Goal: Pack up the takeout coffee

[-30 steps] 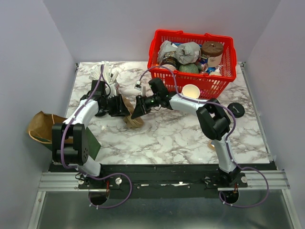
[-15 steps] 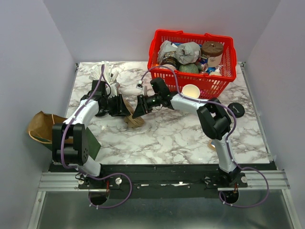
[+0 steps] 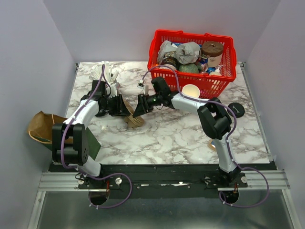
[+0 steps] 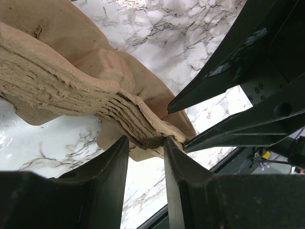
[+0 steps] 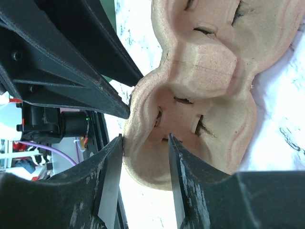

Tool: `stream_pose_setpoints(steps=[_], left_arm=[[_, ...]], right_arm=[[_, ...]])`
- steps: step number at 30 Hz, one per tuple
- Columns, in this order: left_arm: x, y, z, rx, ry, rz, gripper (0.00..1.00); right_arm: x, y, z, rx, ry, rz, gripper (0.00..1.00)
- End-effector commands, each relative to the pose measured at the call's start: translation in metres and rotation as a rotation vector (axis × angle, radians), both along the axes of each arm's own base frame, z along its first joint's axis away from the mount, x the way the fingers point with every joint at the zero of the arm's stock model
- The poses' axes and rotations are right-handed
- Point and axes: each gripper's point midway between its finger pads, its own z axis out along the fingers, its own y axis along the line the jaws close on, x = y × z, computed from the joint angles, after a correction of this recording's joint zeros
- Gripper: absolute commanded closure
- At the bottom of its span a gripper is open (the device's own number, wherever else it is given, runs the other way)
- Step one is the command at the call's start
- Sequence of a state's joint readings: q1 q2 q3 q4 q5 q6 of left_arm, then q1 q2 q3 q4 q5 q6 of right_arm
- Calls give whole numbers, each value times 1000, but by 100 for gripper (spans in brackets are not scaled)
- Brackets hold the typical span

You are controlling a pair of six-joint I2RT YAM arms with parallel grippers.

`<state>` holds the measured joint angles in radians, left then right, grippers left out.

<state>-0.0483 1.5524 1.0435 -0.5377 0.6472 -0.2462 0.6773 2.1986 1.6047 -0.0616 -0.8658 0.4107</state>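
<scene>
Left gripper (image 3: 125, 109) and right gripper (image 3: 137, 112) meet at the pulp carrier stack (image 3: 135, 121), mid-table, left of the red basket (image 3: 214, 85).
From above I see the tips crowding the stack. On the left wrist, my fingers (image 4: 108, 181) pinch its layered edge; I'd hold firm so that only one tray peels off. On the right wrist, the jaws straddle one tray's rim, but I cannot tell whether they bite or sit loose; I'd seat them deeper, then pull slowly. I can read no brand or writing anywhere.

A lab test booth: plain walls (image 3: 28, 47) around a marble-print table (image 3: 167, 138), aluminium rail (image 3: 57, 180).
</scene>
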Motion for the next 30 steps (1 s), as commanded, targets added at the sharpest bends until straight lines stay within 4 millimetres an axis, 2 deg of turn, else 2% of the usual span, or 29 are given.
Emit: stream_pose_setpoints(steps=[1,6,11,17,20,22,26,30], left_arm=[[-22,6,-23,66,72,-21,59],[-25,6,-25,68,74,-26,59],[-27,6,-29,75,82,-35,60],[-23,4,-26,72,70,-36,60],[-20,0,-13,47,33,-49,61],[-16,-1,-2,45,0,-59,60],[-14,1,5,60,-31,-72,59],[-13,1,5,59,-34,-70,58]], right_arm=[[34,-11,-3,-54,-89,-108,50],[53,-22,-8,-151,-210,-171,54],[69,-22,6,-157,-303,-194,57],[69,-16,12,-126,-313,-159,59],[63,-15,12,-110,-306,-130,67],[61,-17,11,-112,-300,-128,68],[60,-18,9,-120,-313,-129,69],[59,-17,17,-102,-339,-108,79]])
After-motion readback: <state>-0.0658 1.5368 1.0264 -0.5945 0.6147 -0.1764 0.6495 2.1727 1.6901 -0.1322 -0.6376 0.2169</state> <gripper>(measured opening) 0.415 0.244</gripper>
